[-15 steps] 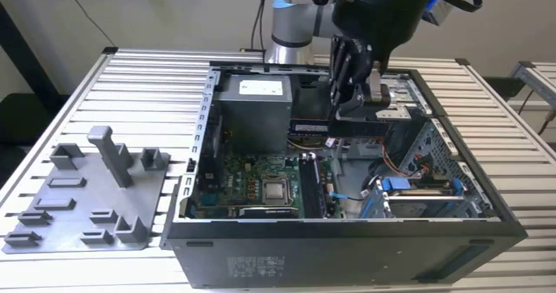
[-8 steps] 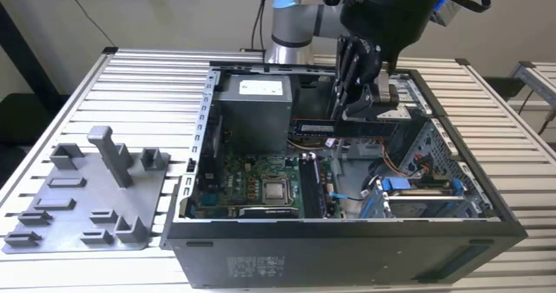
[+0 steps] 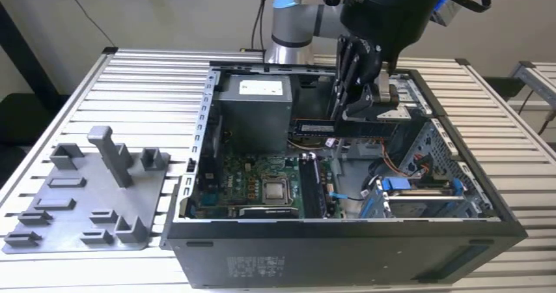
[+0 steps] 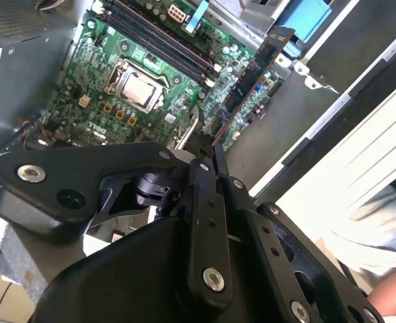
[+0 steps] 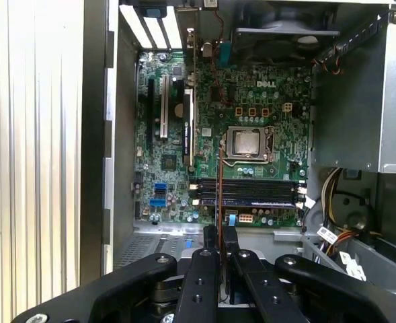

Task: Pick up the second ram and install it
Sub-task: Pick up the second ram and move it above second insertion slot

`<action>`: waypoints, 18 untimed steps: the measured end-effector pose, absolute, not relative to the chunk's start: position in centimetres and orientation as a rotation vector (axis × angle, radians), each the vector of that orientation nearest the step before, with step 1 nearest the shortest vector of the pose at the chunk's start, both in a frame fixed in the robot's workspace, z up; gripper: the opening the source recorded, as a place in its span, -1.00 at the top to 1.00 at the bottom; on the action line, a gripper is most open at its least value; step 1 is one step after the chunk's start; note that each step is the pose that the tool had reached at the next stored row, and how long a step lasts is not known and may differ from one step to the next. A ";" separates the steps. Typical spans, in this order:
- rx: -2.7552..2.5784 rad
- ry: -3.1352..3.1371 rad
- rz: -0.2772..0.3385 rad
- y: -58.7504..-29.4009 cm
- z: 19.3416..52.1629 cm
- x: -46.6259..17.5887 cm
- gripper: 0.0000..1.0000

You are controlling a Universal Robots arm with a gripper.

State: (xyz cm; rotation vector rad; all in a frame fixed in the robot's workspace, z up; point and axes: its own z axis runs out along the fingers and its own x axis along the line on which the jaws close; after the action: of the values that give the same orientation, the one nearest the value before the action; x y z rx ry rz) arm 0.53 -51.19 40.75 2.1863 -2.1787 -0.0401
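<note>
We see one black gripper (image 3: pixel 363 114) reaching down into one open black computer case (image 3: pixel 347 254), which lies on the slatted white metal tabletop (image 3: pixel 148 84). The gripper is clenched on the second ram (image 3: pixel 321 128), a slim dark rectangular memory stick. In the exterior view the stick hangs level and clear of the board, inside the case, at about 1 o'clock from the one square silver CPU chip (image 3: pixel 276 190).

In both wrist views the two black fingers pinch the stick from either side. In the first wrist view it shows edge-on as a thin brownish line (image 5: pixel 218 202) running out from the gripper (image 5: pixel 219 235) over the one green motherboard (image 5: pixel 177 161), across the long black memory slots (image 5: pixel 251 192). We cannot tell how many slots there are or whether any is filled. In the second wrist view the stick (image 4: pixel 251 84) juts out from the gripper (image 4: pixel 211 149) as a flat dark blade above the board.

At 9 o'clock from the case, in the exterior view, lies one grey plastic tray (image 3: pixel 148 195) with one tall post (image 3: pixel 109 153) among lower blocks. One grey metal power supply box (image 3: pixel 252 111) sits at 12 o'clock from the chip.
</note>
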 end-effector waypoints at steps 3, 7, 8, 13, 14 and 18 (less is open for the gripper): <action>2.187 -2.179 -0.040 -51.0 40.8 0.5 0.73; 2.187 -2.180 -0.042 -50.6 40.7 0.5 0.73; 2.188 -2.180 -0.043 -50.5 40.7 0.5 0.73; 2.189 -2.182 -0.047 -49.8 40.7 0.5 0.73; 2.190 -2.183 -0.048 -49.7 40.7 0.5 0.73; 2.193 -2.185 -0.054 -49.2 40.7 0.5 0.73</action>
State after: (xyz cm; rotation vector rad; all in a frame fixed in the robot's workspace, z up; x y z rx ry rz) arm 0.53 -49.18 40.72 2.1929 -2.1853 -0.0538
